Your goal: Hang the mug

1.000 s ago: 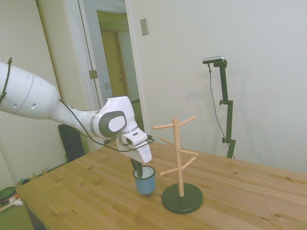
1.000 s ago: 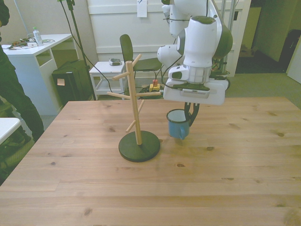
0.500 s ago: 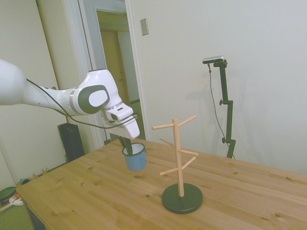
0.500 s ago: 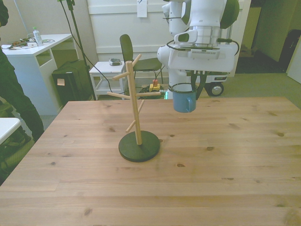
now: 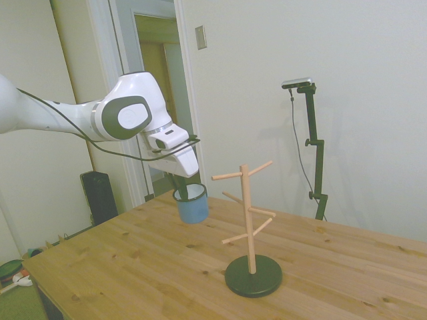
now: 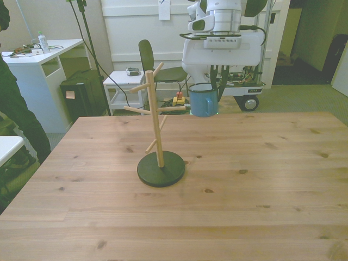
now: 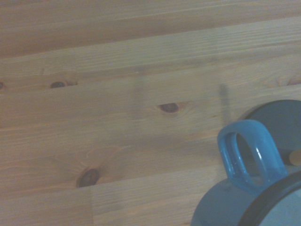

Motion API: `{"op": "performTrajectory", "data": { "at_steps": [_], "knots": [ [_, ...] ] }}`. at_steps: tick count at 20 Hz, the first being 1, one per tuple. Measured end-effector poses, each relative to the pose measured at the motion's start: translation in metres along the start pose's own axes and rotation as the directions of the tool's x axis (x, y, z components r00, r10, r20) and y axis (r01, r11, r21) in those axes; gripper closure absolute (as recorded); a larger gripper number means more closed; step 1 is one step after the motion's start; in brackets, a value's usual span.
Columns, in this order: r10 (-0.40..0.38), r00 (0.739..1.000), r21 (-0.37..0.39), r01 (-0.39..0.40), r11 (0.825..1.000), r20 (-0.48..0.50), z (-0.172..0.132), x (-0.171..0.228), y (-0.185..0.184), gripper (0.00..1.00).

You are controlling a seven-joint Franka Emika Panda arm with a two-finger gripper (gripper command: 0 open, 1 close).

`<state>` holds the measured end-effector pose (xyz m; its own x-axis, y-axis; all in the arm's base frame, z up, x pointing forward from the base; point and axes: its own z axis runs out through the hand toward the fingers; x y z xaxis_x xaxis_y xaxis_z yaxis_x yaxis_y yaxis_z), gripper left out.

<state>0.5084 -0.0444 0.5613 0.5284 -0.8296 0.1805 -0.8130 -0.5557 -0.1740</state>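
The light-blue mug [image 5: 192, 203] [image 6: 204, 100] with a dark rim hangs in the air, upright, well above the table. My gripper [image 5: 181, 187] [image 6: 216, 87] is shut on the mug's rim, one finger inside and one outside. The wooden mug tree [image 5: 248, 220] [image 6: 156, 120] on a dark round base stands on the table, to the right of the mug in the side view and on the front view's left of it. The mug sits about level with the tree's upper pegs, apart from them. In the wrist view the mug's blue loop handle [image 7: 248, 153] shows close up over the tabletop.
The wooden table [image 6: 228, 201] spreads below. Behind it stand a chair [image 6: 149, 60], a small white cart [image 6: 125, 81] and a white desk [image 6: 38, 60]. A person's dark sleeve and leg [image 6: 13, 109] show at the front view's left edge.
The arm has lifted the mug off the table and carried it nearly straight up.
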Motion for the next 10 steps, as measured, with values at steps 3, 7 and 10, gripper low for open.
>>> {"op": "performTrajectory", "data": {
  "at_steps": [3,7,10],
  "knots": [
    [0.011,1.000,0.002,-0.011,1.000,0.001,0.000,0.010,0.006,1.00],
    [0.016,1.000,0.009,-0.016,1.000,0.007,0.000,0.017,0.008,1.00],
    [0.018,1.000,0.012,-0.018,1.000,0.004,-0.001,0.022,0.004,1.00]
  ]
}}
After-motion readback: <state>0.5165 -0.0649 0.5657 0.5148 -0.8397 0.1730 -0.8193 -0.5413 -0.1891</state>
